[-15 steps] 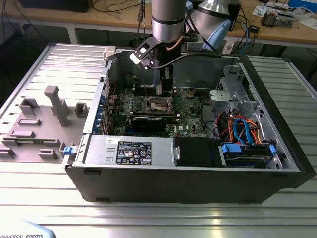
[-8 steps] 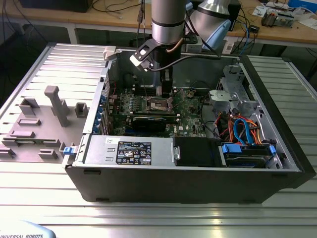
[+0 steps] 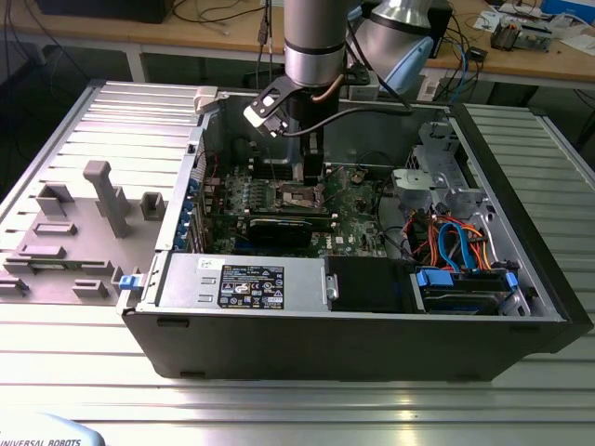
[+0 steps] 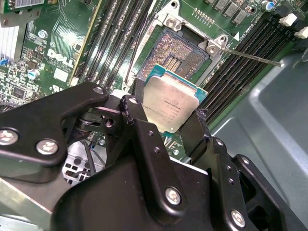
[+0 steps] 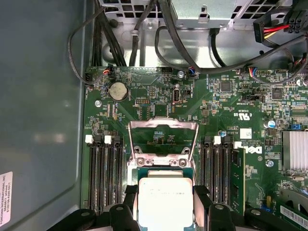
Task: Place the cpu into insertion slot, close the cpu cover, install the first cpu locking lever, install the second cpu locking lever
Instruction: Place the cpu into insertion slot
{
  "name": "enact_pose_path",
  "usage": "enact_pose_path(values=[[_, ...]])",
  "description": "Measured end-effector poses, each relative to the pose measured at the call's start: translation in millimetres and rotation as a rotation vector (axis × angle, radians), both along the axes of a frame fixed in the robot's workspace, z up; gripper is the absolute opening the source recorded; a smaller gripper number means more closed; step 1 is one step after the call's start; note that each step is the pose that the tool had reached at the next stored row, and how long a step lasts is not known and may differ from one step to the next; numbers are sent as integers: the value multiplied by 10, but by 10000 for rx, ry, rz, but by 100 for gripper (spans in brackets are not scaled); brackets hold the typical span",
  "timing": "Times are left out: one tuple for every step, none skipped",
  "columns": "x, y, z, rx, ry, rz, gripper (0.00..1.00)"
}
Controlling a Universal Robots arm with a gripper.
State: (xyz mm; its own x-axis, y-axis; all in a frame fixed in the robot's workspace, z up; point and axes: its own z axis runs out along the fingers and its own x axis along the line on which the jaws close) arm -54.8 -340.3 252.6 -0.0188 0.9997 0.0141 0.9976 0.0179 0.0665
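**Robot hand (image 4: pixel 166 113) holds the chip (image 4: pixel 172 102) over the open socket (image 4: pixel 175 55)**

Two black fingers (image 4: pixel 139 115) clamp opposite edges of the chip (image 5: pixel 165 192), silver top showing. It is not seated (the socket's dark centre lies bare beyond it). In the first wrist view the cover (image 5: pixel 163 126) lies swung open on the green board, past the hand (image 5: pixel 165 204). A thin lever (image 4: pixel 252 57) juts free from one socket corner. The arm (image 3: pixel 316 42) reaches down into a computer case (image 3: pixel 353 344) on a ribbed table (image 3: pixel 279 409).

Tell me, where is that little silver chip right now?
In the second wrist view the cpu is gripped between the black fingers over the open insertion slot on the green board, with long memory slots on either side.
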Motion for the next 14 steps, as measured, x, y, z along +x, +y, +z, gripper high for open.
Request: enact_pose_path(values=[[0, 0, 0, 0, 0, 0, 54], [0, 0, 0, 1, -1, 0, 54], [0, 0, -1, 0, -1, 0, 54], [0, 0, -1, 0, 0, 0, 54], [0, 1, -6, 5, -3, 0, 54], [0, 4, -26, 3, -1, -1, 54], [0, 5, -44, 0, -1, 1, 54], [1, 5, -64, 0, -1, 3, 54], [-4, 7, -100, 0, -1, -1, 54], [-21, 9, -143, 1, -1, 0, 54], [-50, 9, -163, 1, -3, -3, 54], [-68, 9, -175, 0, -6, -6, 54], [-71, 10, -197, 1, -8, -19, 54], [-75, 11, -229, 1, -9, -51, 54]])
